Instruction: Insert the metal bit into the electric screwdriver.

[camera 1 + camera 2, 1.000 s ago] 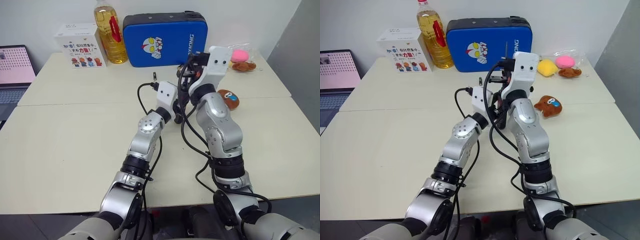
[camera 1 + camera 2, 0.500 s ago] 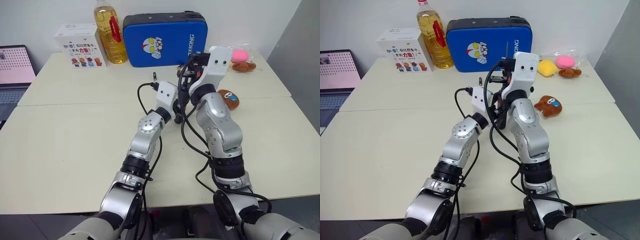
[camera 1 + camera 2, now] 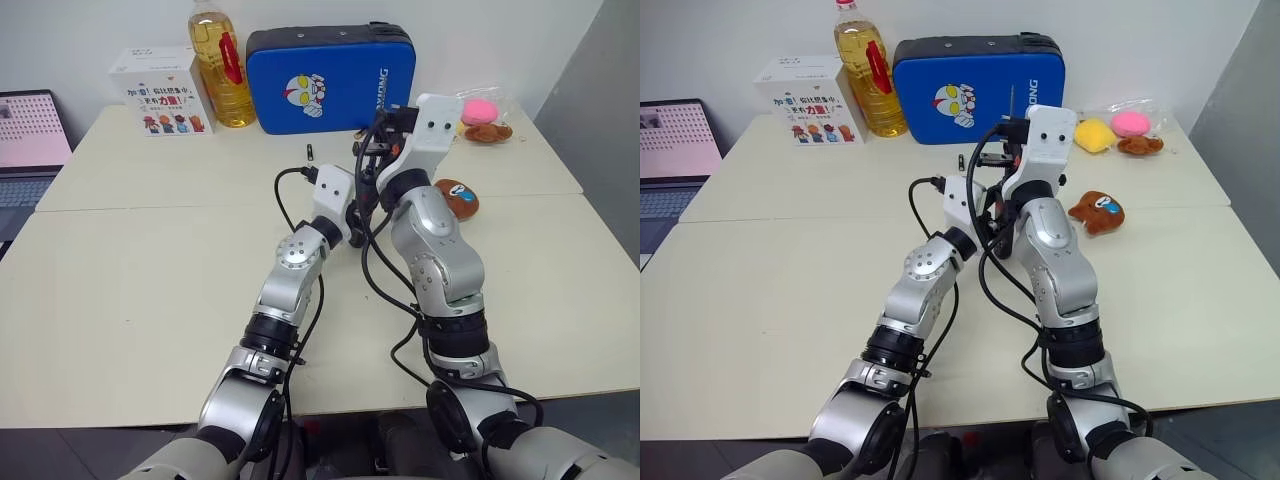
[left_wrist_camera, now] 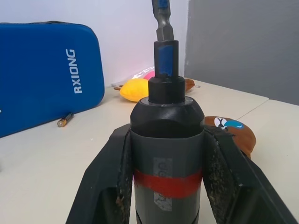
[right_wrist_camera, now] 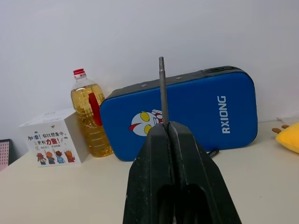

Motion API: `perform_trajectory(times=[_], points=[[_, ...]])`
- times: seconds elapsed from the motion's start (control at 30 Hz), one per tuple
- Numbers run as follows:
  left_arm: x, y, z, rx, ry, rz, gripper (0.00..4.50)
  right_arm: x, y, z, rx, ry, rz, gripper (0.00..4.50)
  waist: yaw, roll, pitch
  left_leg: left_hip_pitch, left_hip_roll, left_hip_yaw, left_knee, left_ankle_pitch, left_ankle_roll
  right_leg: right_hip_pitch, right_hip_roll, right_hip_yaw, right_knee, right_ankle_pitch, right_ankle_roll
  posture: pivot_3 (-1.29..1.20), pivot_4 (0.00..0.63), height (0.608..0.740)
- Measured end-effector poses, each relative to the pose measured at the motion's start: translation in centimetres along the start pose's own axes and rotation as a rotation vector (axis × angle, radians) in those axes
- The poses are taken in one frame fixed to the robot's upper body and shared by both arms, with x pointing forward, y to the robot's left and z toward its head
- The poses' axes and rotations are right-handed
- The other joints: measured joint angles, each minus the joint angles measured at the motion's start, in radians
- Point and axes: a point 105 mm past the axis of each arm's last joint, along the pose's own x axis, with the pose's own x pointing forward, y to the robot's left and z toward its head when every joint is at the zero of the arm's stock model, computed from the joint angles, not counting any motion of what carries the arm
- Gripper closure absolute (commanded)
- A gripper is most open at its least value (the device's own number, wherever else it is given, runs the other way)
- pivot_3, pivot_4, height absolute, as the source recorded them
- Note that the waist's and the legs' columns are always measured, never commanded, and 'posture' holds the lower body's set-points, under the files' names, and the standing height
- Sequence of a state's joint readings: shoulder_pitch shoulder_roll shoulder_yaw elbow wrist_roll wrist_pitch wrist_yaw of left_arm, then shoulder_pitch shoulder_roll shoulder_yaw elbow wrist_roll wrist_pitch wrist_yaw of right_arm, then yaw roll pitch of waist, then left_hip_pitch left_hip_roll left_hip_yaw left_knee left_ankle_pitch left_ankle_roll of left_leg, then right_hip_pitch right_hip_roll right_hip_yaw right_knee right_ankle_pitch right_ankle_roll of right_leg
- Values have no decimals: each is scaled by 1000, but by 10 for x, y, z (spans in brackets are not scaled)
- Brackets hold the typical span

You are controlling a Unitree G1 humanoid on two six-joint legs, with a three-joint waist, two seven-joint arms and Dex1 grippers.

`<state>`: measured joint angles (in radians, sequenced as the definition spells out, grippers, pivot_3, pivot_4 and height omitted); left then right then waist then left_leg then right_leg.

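The left claw (image 4: 166,186) is clamped on the electric screwdriver (image 4: 166,140), whose black body with its red band stands between the two black fingers (image 4: 105,182), a bit already rising from its tip. The right claw (image 5: 169,135), raised just beside and above it, pinches the metal bit (image 5: 162,91), a thin rod standing straight up from closed fingertips. Beyond both claws, one blue zipped case (image 3: 325,80) stands upright on the desk (image 3: 130,270), its contents hidden. Left of it are one bottle of yellow oil (image 3: 220,70) and one white box (image 3: 160,92). To the claws' right lies one brown plush toy (image 3: 1098,212).
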<state>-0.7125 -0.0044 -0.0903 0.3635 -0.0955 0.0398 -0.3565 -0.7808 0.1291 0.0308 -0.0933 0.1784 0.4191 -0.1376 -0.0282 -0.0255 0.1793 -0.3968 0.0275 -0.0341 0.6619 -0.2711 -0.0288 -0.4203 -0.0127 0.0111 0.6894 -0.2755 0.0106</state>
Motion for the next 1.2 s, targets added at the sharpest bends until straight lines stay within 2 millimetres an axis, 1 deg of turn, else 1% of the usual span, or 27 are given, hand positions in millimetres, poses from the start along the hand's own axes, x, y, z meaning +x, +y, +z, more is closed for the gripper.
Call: perform_trajectory(times=[0.4, 0.77, 1.2], points=[[1, 2, -1, -24, 2, 24, 2818, -2, 4, 0, -11, 13, 15, 4471, 0, 0, 0, 0, 0, 0, 0, 0, 0, 0, 0, 0, 0, 0, 0, 0, 150, 740], [0, 2, -1, -20, 4, 24, 2818, -4, 7, -1, -57, 32, 20, 4471, 0, 0, 0, 1, 0, 0, 0, 0, 0, 0, 0, 0, 0, 0, 0, 0, 150, 740], [-1, 5, -1, -7, 9, 27, 2818, -5, -1, -8, -58, 80, -14, 4471, 0, 0, 0, 1, 0, 0, 0, 0, 0, 0, 0, 0, 1, 0, 0, 0, 150, 740]])
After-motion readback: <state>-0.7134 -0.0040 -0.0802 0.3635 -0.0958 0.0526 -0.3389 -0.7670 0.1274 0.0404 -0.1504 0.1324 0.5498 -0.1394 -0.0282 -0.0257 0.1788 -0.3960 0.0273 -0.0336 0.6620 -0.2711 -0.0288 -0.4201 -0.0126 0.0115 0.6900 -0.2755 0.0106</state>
